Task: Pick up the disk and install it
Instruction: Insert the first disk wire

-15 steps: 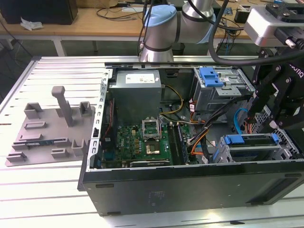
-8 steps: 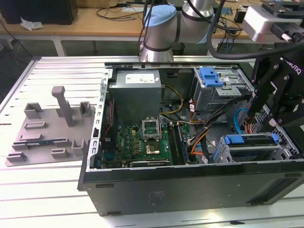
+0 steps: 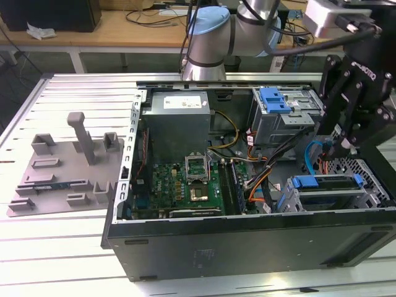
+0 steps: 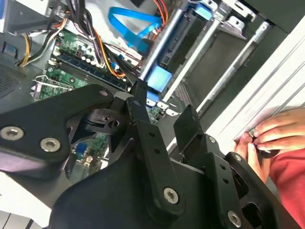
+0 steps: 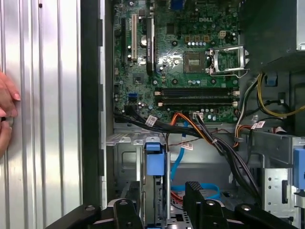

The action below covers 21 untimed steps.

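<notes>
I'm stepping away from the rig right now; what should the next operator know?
Hand: open, holding nothing, poised over the drive bay at the exterior view's right.
Disk: lying in that bay, directly below the hand.
Done: disk appears placed in the case.
Left: full seating cannot be confirmed.
A person's fingers rest on the table beside the case.
</notes>
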Available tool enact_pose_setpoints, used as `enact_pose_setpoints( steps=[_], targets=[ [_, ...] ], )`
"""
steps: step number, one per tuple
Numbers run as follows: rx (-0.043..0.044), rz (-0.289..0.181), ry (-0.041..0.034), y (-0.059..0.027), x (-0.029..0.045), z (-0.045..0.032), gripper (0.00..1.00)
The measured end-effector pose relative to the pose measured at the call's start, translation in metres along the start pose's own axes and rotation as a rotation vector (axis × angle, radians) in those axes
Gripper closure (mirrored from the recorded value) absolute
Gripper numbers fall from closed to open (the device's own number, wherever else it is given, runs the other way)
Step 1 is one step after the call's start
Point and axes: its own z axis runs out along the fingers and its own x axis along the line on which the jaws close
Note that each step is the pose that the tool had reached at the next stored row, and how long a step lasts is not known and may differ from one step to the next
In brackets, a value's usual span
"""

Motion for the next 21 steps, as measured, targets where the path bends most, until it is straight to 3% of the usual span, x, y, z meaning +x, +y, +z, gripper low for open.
enact_pose_setpoints(
  steps=[2, 4, 5, 6, 7, 8, 9, 11, 13, 18, 20, 21],
  targets=[
    [0.0002, 0.000, 0.0134, 0.0001, -0.0090, -0.0003, 0.50],
    [-0.0010, 0.000, 0.0619, 0.0001, -0.0187, -0.0007, 0.50],
    [-0.0035, 0.000, 0.0793, -0.0001, -0.0196, -0.0007, 0.50],
    [-0.0084, 0.000, 0.1090, -0.0003, -0.0207, -0.0008, 0.50],
    [-0.0148, 0.000, 0.1683, -0.0012, -0.0250, -0.0009, 0.50],
    [-0.0165, 0.000, 0.1863, -0.0022, -0.0292, -0.0010, 0.50],
    [-0.0190, 0.000, 0.1965, -0.0040, -0.0322, -0.0012, 0.50],
    [-0.0268, -0.001, 0.2055, -0.0092, -0.0338, -0.0012, 0.50],
    [-0.0462, -0.004, 0.2178, -0.0189, -0.0342, -0.0013, 0.50],
    [-0.0802, -0.009, 0.2345, -0.0390, -0.0348, -0.0013, 0.50],
    [-0.0863, -0.009, 0.2433, -0.0452, -0.0350, -0.0014, 0.50],
    [-0.0916, -0.010, 0.2536, -0.0500, -0.0356, -0.0014, 0.50]
  ],
)
